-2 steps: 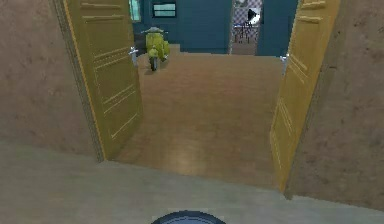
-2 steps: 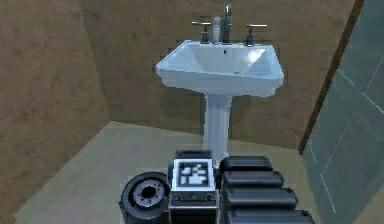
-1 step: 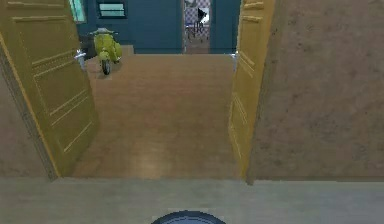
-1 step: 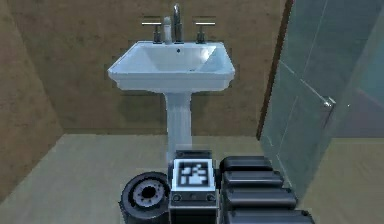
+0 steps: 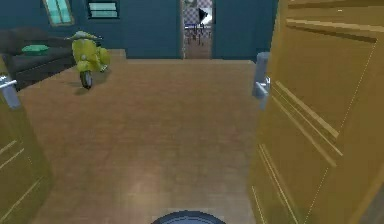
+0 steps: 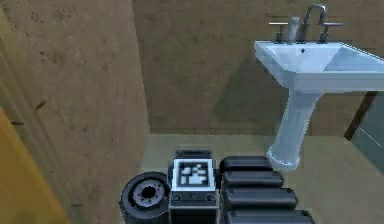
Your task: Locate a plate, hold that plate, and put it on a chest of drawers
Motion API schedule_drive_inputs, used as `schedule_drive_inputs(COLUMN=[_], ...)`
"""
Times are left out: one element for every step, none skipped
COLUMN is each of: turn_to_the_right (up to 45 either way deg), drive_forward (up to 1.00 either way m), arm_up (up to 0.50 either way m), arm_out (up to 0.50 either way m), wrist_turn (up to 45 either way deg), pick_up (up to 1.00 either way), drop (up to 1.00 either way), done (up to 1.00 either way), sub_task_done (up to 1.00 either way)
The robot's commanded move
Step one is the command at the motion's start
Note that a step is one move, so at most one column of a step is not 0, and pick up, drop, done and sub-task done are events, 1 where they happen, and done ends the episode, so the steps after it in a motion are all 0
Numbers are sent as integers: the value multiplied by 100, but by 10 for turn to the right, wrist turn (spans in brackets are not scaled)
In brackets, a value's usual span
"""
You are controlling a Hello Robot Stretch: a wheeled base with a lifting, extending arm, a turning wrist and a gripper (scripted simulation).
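In the arm side view the arm (image 6: 250, 190) is a stack of dark bars at the bottom edge, with a white marked square (image 6: 195, 172) at its end. Left of that square sits the gripper (image 6: 146, 196), a round dark body low over the tan floor. Its far end cannot be made out, so I cannot tell whether it holds anything.
A yellow wooden door (image 5: 325, 110) stands at the forward view's right, with another door edge and handle (image 5: 8, 92) at the left. Brown floor leads to a yellow scooter (image 5: 88, 58), a dark sofa (image 5: 30, 55) and a far doorway (image 5: 197, 28). A white pedestal sink (image 6: 305, 75) stands against the brown wall.
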Motion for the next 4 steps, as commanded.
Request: schedule_drive_inputs(turn_to_the_right=[0, 60, 0, -30], drive_forward=[100, 0, 45, 0], arm_up=[0, 0, 0, 0], arm_out=[0, 0, 0, 0], wrist_turn=[0, 0, 0, 0], pick_up=[0, 0, 0, 0], drop=[0, 0, 0, 0], done=[0, 0, 0, 0], sub_task_done=[0, 0, 0, 0])
